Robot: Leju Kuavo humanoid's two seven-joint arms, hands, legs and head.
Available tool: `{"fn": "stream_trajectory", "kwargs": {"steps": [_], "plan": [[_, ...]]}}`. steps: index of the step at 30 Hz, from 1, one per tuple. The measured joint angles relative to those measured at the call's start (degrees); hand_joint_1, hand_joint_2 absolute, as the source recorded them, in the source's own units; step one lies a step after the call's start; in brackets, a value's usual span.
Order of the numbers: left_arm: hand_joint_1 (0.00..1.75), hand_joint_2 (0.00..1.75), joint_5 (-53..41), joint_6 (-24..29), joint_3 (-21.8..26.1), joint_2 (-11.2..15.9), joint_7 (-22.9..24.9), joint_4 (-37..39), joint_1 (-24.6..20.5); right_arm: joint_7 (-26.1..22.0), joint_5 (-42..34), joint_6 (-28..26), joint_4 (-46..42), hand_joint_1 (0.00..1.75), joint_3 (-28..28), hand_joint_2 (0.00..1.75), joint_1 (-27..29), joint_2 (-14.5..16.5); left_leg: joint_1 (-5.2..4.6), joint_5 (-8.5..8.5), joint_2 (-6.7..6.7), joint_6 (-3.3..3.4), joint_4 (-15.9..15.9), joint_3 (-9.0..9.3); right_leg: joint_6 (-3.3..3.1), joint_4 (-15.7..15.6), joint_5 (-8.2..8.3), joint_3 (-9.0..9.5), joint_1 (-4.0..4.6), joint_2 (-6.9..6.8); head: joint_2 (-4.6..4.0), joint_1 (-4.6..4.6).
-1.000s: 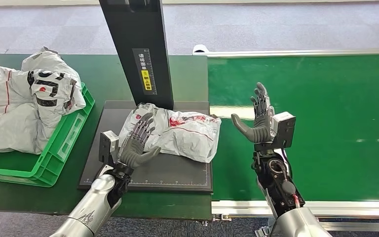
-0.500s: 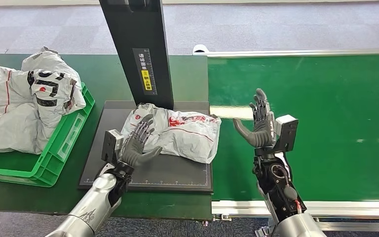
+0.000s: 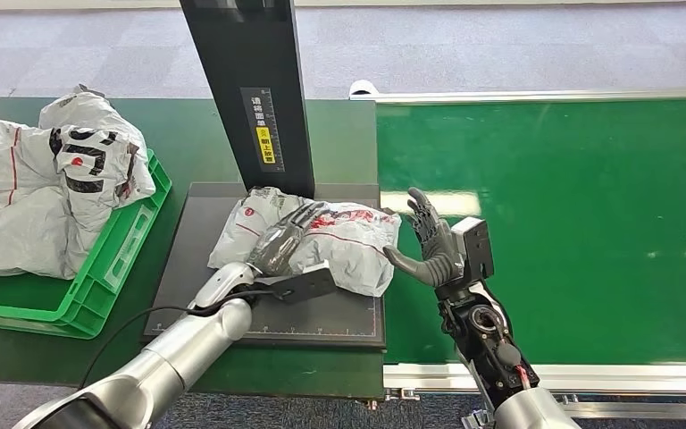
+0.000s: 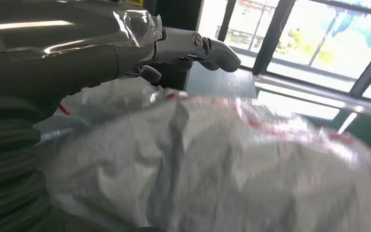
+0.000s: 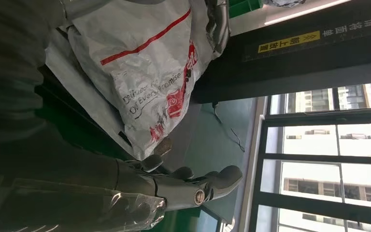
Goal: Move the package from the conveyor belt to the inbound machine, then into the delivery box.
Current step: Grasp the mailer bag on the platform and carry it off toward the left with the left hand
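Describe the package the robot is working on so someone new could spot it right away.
Start at the black post rising between the green crate and the green conveyor belt. At its foot lies a dark flat platform, and on that the package: a crumpled white poly mailer with red print. Unlike the mailers piled in the crate, it lies alone, with the left hand above it and the right hand beside it.

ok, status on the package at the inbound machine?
Left hand moving down over package, not gripping. Right hand open at its right edge. Package lies on scanner plate. Machine's black post close behind it.
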Motion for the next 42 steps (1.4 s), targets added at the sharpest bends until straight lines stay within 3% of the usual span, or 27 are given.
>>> {"fn": "stream_trajectory", "kwargs": {"steps": [11, 30, 32, 34, 37, 42], "plan": [[0.00, 1.75, -7.25, -12.18, -2.05, -1.36, 4.22, 4.97, -3.09, 0.70, 1.25, 0.75, 2.57, 0.00, 0.01, 1.75, -0.13, -0.14, 0.01, 0.00, -0.04, 0.00, -0.01, 0.13, 0.00, 0.00, 0.00, 0.21, 0.01, -0.01, 0.00, 0.01], [0.00, 1.75, -8.23, -13.69, -2.10, -2.22, 4.38, 7.55, -4.62, 0.81, 1.39, 1.05, 4.21, 0.00, 0.01, 1.75, -0.29, -0.14, 0.00, 0.01, -0.04, 0.01, -0.01, 0.50, 0.00, -0.01, 0.00, 0.58, 0.00, -0.01, -0.01, 0.00], [0.70, 1.75, -9.56, -15.79, -2.41, -2.35, 4.53, 7.98, -5.32, 0.84, 1.51, 1.09, 4.42, 0.00, 0.01, 1.75, -0.53, -0.10, 0.00, 0.01, -0.04, 0.01, -0.02, 0.53, 0.00, -0.01, 0.00, 0.63, 0.00, -0.02, 0.00, 0.00], [1.54, 1.75, -10.75, -17.44, -2.84, -2.57, 4.82, 8.76, -6.12, 0.91, 1.64, 1.07, 4.69, 0.00, 0.00, 1.75, -0.91, 0.04, 0.00, 0.01, -0.04, 0.01, -0.02, 0.60, 0.00, -0.01, 0.00, 0.70, 0.00, -0.03, 0.00, 0.00], [1.74, 1.75, -11.25, -15.65, -2.97, -2.86, 5.57, 9.78, -6.30, 1.00, 1.87, 0.88, 4.94, 0.00, -0.06, 1.75, -1.29, 0.30, 0.00, 0.00, -0.03, 0.01, -0.02, 0.66, 0.00, -0.01, 0.00, 0.74, 0.00, -0.03, -0.01, 0.00], [1.75, 1.75, -10.58, -8.74, -1.48, -2.94, 7.37, 10.02, -5.54, 1.21, 2.24, 0.50, 4.95, 0.00, -0.21, 1.75, -1.27, 0.51, 0.01, 0.01, 0.00, 0.01, -0.02, 0.67, 0.00, 0.00, 0.00, 0.72, 0.01, -0.01, 0.01, 0.01]]}}
